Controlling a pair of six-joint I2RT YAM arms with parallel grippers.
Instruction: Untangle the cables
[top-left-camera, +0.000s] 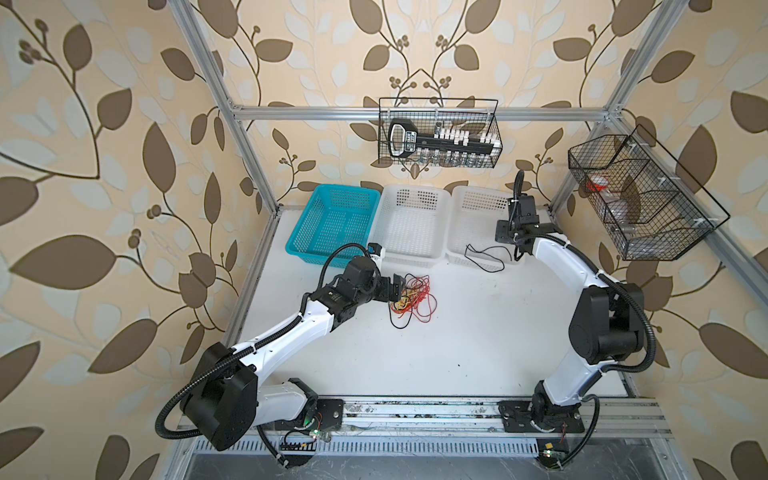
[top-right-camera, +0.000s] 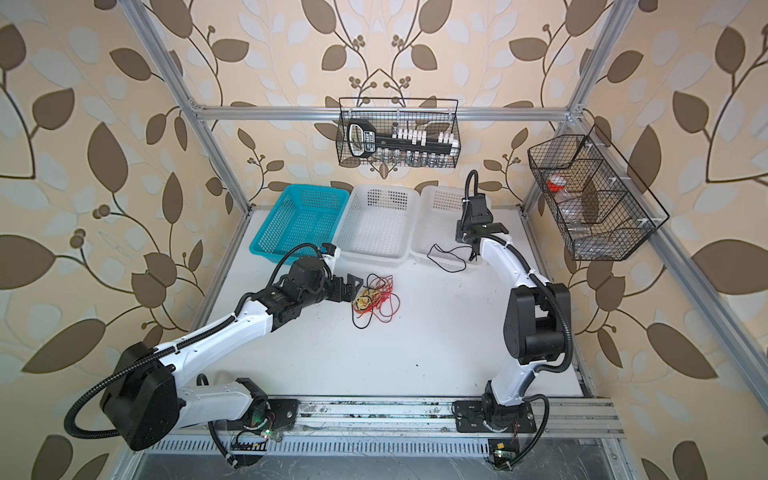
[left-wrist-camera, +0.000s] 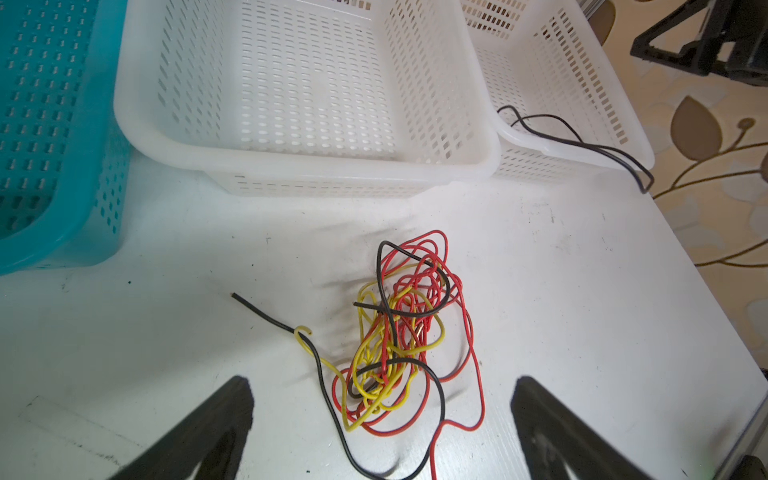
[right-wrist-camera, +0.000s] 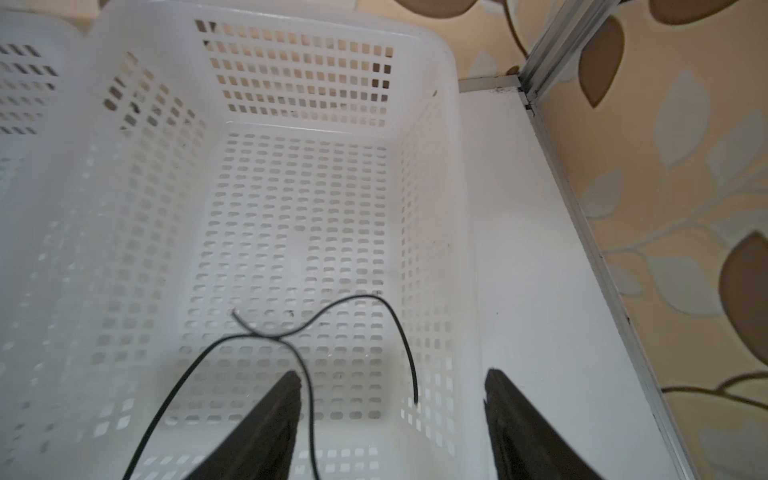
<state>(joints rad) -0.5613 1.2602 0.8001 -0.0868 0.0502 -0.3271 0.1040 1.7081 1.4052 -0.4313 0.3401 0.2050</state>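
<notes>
Cables (left-wrist-camera: 399, 340): mostly yet to be sorted. One black strand (right-wrist-camera: 365, 296) clear of the rest, draped over the near rim of the rightmost basket (right-wrist-camera: 299, 75), partly inside, partly hanging out. Right gripper (right-wrist-camera: 392, 374) over it, jaws apart, clamping nothing, strand running beside one finger. Red, yellow and black remainder knotted in one heap on the table (left-wrist-camera: 166, 332), well apart from that basket. Left gripper (left-wrist-camera: 382, 382) right at the heap, spread wide, empty. Likely only the first strand done.

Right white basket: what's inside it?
One black cable, an end and loop on the floor of the right white basket; the rest drapes over its near rim. Nothing else shows. The open right tool covers the near floor.
</notes>
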